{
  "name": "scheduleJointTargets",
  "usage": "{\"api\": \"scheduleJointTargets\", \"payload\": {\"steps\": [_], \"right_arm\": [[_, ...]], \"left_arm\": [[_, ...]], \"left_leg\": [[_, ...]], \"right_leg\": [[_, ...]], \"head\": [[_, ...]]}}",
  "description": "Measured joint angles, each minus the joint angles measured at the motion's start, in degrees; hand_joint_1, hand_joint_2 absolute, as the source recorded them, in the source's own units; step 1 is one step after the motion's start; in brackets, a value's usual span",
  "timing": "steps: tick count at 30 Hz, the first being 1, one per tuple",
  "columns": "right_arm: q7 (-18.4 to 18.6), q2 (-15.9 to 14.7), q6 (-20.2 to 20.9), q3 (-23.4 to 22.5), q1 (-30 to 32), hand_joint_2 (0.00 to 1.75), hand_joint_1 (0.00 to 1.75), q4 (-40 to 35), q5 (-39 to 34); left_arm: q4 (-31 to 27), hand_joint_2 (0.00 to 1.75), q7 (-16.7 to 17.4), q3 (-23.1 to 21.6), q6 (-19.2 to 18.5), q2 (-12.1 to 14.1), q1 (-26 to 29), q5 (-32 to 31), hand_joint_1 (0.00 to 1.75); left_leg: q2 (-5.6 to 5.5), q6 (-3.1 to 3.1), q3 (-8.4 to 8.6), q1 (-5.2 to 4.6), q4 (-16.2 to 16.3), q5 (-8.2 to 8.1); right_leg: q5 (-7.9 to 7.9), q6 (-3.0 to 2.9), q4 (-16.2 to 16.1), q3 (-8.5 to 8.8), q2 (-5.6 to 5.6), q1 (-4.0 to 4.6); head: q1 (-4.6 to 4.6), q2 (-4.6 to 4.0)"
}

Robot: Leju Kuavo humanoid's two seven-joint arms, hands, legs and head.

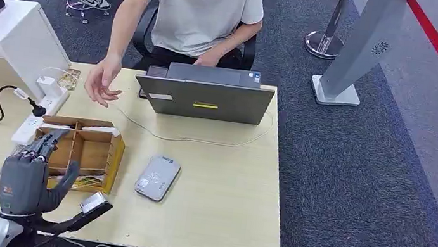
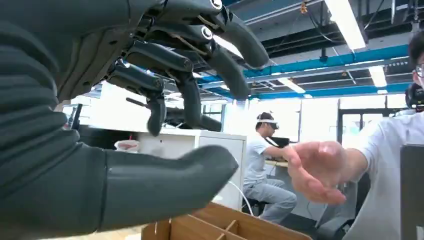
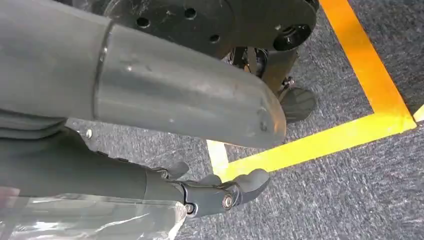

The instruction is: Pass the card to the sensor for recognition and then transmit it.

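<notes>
Over open wooden divider box [image 1: 88, 151], my left hand [image 1: 27, 178] hovers, fingers spread, empty. Card's probably inside, can't confirm. Grey flat sensor pad [image 1: 157, 177] sits beside. Next: draw back, hand still open.

Bright even light, blurred wrist closeups

Grey sensor [image 1: 157, 178] flat on desk, just beside wooden organizer [image 1: 93, 148].
</notes>
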Motion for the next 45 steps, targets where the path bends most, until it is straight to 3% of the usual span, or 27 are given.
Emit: {"api": "scheduleJointTargets", "payload": {"steps": [4, 10, 18, 25, 45], "right_arm": [[0.0, 0.0, -0.1, 0.0, 0.0, 0.00, 0.00, 0.2, -0.4], [0.1, 0.0, 0.7, 0.0, 0.0, 0.00, 0.00, 0.2, -0.7], [0.3, 0.0, 1.3, -0.1, 0.2, 0.00, 0.00, 0.1, -0.8], [0.3, 0.0, 1.4, -0.1, 0.4, 0.00, 0.00, 0.0, -0.8], [0.3, 0.0, 2.1, -0.1, 0.6, 0.00, 0.00, 0.0, -1.0]], "left_arm": [[-0.5, 1.75, 0.3, -1.0, -1.4, 1.0, 0.9, 0.5, 0.00], [0.1, 1.75, 3.1, -2.8, -10.4, 4.3, 1.1, 2.4, 0.00], [1.3, 1.75, 4.2, -4.3, -13.5, 7.8, 1.4, 4.1, 0.00], [1.6, 1.75, 5.0, -4.5, -13.8, 9.2, 1.9, 4.3, 0.00], [2.1, 1.75, 8.0, -4.5, -13.0, 9.3, 2.1, 2.8, 0.00]], "left_leg": [[0.00, 0.00, -0.02, 0.00, 0.0, 0.00], [0.00, 0.00, -0.03, 0.00, 0.0, 0.00], [0.00, 0.00, -0.03, 0.00, 0.0, 0.00], [0.00, 0.00, -0.04, 0.00, 0.0, -0.01], [0.00, 0.00, -0.03, 0.00, 0.0, 0.00]], "right_leg": [[-0.01, -0.01, 0.0, -0.02, 0.00, 0.00], [-0.02, -0.02, 0.0, -0.03, 0.00, 0.00], [-0.02, -0.02, 0.0, -0.02, 0.00, 0.00], [-0.03, -0.03, 0.0, -0.03, 0.00, 0.00], [-0.02, -0.03, 0.0, -0.02, -0.01, 0.00]], "head": [[0.02, 0.00], [0.00, -0.02], [0.02, -0.02], [0.00, -0.02], [0.02, 0.00]]}}
